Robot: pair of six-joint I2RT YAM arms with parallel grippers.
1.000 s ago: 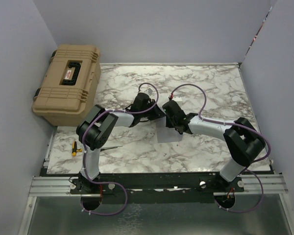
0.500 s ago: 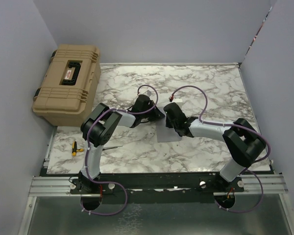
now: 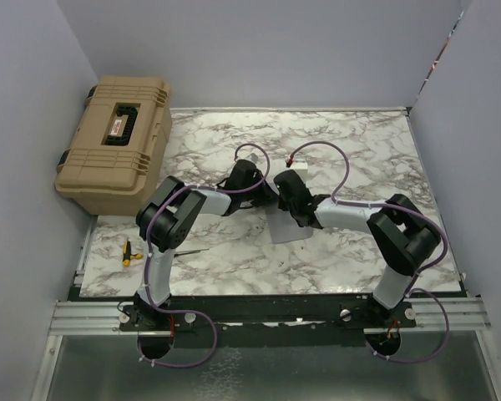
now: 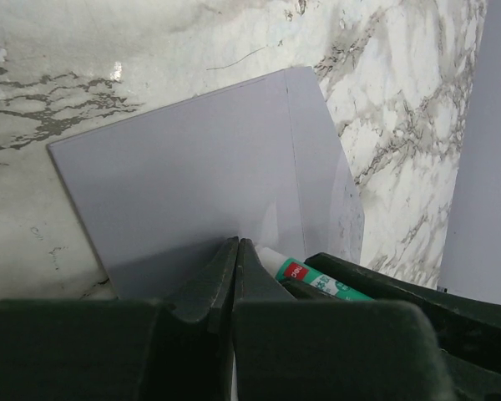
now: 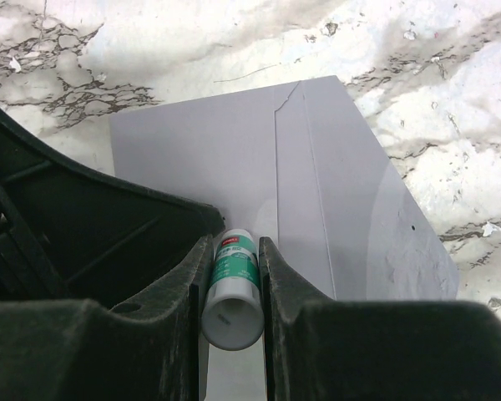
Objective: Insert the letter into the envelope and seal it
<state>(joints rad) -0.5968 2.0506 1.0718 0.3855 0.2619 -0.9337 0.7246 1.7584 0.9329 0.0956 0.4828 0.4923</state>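
Note:
The grey-lilac envelope (image 3: 289, 229) lies flat on the marble table, with a fold crease near one end (image 4: 290, 167) (image 5: 277, 167). The letter is hidden. My left gripper (image 3: 269, 197) (image 4: 237, 242) is shut, its fingertips together over the envelope, inside its edges; nothing shows between them. My right gripper (image 3: 285, 210) (image 5: 234, 242) is shut on a white-and-green glue stick (image 5: 232, 288) (image 4: 313, 276), held low over the envelope, right beside the left gripper.
A tan hard case (image 3: 115, 146) stands at the back left, off the table's corner. A small yellow-and-black tool (image 3: 129, 251) lies near the left edge. Walls close in on the left, back and right.
The left gripper's jaws have closed fully. The right gripper with the glue stick has shifted a little left and back, nearer the left gripper.

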